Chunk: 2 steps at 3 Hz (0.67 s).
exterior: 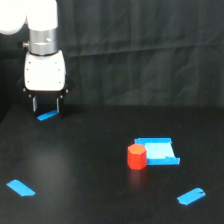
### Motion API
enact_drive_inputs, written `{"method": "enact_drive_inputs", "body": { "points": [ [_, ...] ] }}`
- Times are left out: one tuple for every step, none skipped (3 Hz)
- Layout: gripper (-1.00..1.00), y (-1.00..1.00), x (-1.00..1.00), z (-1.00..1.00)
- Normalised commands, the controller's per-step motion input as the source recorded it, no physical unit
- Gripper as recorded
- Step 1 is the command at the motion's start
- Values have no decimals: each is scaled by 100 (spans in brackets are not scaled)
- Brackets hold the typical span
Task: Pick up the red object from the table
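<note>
red cylinder stands upright on the table, well apart from your gripper, whose empty fingers hang spread, toward the exterior view's lower right.

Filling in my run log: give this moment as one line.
tool: open, far from target | red cylinder: upright on table, beside blue sheet | grasp: not started

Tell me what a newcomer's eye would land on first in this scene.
The red object stands out most, a small cylinder upright on the black table, against the near-left corner of a flat bright-blue sheet. Next comes the white gripper at the exterior view's upper left, far from the cylinder, its jaws apart and empty above a blue tape strip.
</note>
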Motion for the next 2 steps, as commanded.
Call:
{"method": "enact_drive_inputs", "body": {
  "points": [
    [99,-3,17,-25],
    [99,-34,57,-21]
  ]
}}
